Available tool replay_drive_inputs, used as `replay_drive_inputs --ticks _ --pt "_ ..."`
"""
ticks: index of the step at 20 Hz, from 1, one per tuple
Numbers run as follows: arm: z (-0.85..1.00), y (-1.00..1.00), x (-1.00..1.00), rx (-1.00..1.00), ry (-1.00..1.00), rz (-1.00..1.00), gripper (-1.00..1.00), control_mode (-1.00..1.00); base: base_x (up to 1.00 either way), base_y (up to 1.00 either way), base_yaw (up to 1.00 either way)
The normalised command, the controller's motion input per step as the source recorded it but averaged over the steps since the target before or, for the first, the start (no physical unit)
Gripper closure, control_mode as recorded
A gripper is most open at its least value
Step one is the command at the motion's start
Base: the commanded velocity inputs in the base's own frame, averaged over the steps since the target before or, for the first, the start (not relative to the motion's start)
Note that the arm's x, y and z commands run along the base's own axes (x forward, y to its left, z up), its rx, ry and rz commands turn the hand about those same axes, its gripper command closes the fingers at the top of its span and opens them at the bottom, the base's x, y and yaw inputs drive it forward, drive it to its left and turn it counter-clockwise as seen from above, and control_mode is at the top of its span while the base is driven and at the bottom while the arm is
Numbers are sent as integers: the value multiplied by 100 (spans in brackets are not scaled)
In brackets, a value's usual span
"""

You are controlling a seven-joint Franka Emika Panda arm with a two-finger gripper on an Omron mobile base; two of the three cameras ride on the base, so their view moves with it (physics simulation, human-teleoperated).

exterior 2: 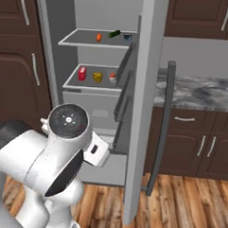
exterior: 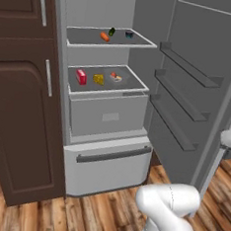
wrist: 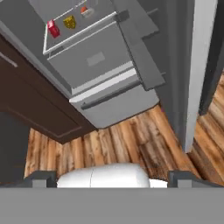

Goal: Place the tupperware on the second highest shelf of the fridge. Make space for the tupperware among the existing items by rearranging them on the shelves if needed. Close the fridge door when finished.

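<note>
The tupperware is a small clear box with something orange and red inside it, and it sits on the lower shelf of the open fridge, toward that shelf's right end as the left base view shows it. On the same shelf, left of the tupperware, stand a yellow block just beside it and a red carton further left, all 3 apart from each other. The shelf above carries an orange carrot, a dark green vegetable and a small dark cup. Below the tupperware's shelf is a grey drawer, and under that a wider bottom drawer with a dark handle. The fridge door stands wide open to the right with 3 bare door racks. The gripper hangs low over the wooden floor, well away from the tupperware, its fingers spread wide apart and holding nothing.
</note>
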Motion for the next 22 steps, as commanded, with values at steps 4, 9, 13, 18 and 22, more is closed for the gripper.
replay_drive_inputs --ticks 4,9,13,18,22 --pt "-4 -100 3 45 -1 0 -100 -100 0 0 0" --pt "-34 -99 1 36 -10 -1 -100 -100 0 0 0" --pt "-60 -100 24 34 -7 -6 -100 -100 0 0 0" --pt "-35 -77 70 18 0 0 -100 -100 0 0 0" --pt "-26 -57 99 17 1 0 -100 -100 0 0 0"
